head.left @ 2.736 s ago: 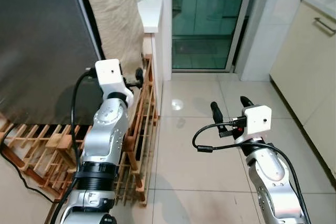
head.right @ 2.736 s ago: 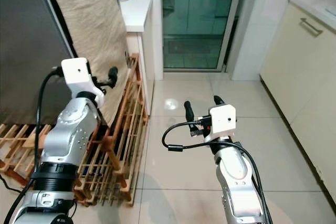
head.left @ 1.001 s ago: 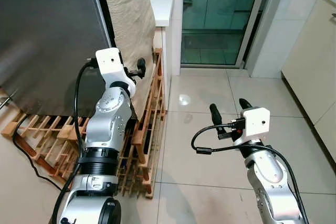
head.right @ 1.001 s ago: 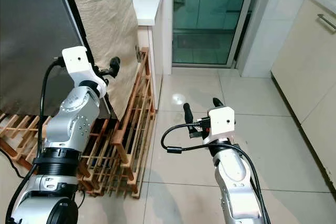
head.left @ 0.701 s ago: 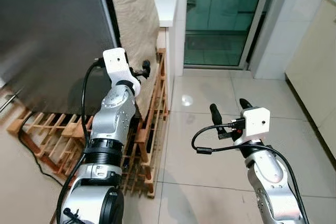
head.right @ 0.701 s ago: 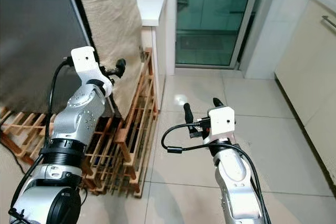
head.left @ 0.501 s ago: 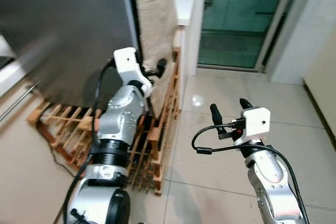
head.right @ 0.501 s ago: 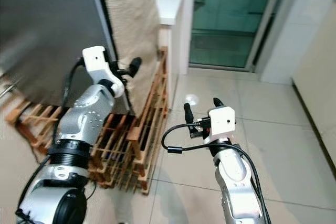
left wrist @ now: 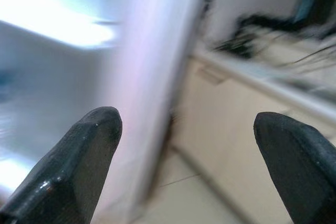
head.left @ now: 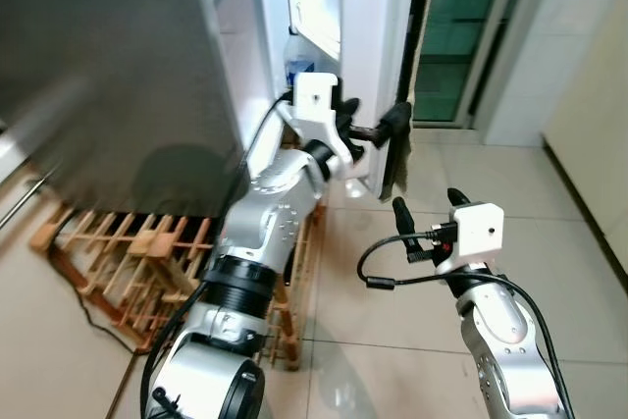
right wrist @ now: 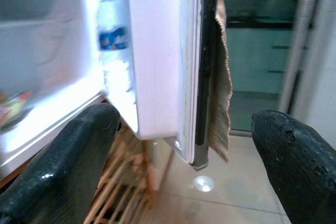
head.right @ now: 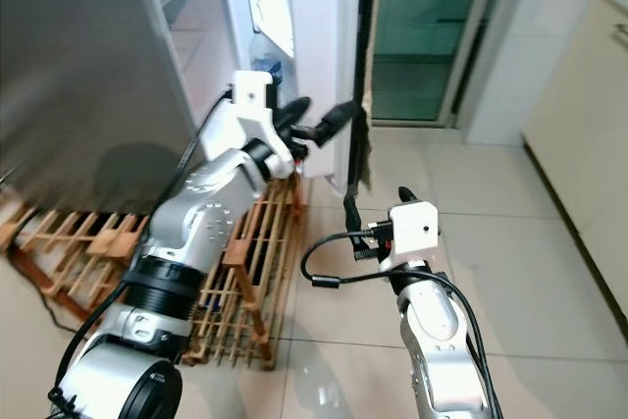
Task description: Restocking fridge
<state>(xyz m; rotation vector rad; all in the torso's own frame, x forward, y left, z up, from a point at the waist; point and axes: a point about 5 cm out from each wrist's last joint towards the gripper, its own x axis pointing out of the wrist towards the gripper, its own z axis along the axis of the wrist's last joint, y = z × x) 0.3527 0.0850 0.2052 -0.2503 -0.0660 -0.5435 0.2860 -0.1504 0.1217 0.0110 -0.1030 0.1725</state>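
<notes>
Left eye view: leftmost stands the fridge [head.left: 118, 56], its grey side wall near the camera, set on a wooden pallet [head.left: 147, 252]. Next, the left gripper [head.left: 371, 130], fingers spread and empty, reaches at the edge of the open fridge door [head.left: 368, 36], seemingly to swing it wide. A bottle [right wrist: 112, 30] sits in the door shelf. Rightmost, the right gripper [head.left: 427, 205] waits parted, holding nothing.

Home kitchen, open fridge [head.left: 339, 36], tiled floor [head.left: 549, 193], cabinets [head.left: 589, 115]
</notes>
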